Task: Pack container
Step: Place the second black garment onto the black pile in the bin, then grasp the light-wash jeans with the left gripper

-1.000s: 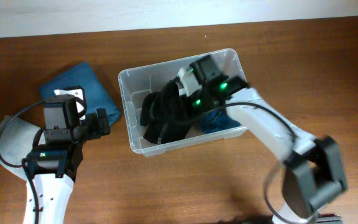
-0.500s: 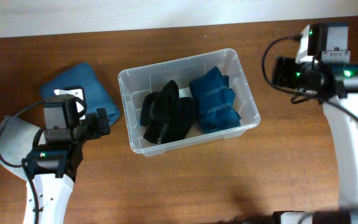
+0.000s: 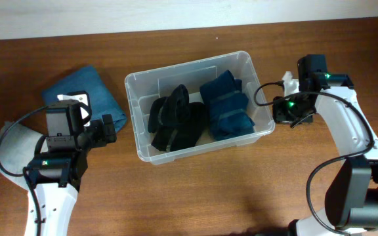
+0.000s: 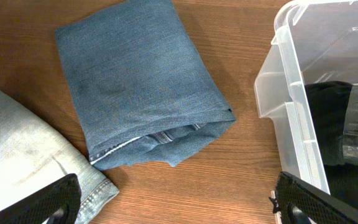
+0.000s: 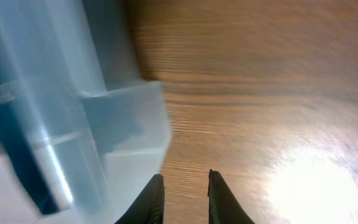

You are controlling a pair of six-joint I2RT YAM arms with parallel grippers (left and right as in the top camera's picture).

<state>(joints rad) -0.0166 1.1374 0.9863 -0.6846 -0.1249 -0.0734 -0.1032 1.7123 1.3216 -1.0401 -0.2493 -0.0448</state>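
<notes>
While one container (image 3: 261, 105) holds two folded garments, my right gripper (image 5: 185, 196), fingers nearly together, hovers beside it; my left gripper (image 4: 173, 205) is spread wide.

Even, soft light falls from above on the brown wooden bench (image 3: 195, 190), with only faint shadows and a sharp overhead view. The left wrist view is crisp too. The right wrist view is smeared by motion blur — the clear plastic rectangular container (image 5: 73, 118) looks streaky, and white glare washes out the wood at lower right.
</notes>
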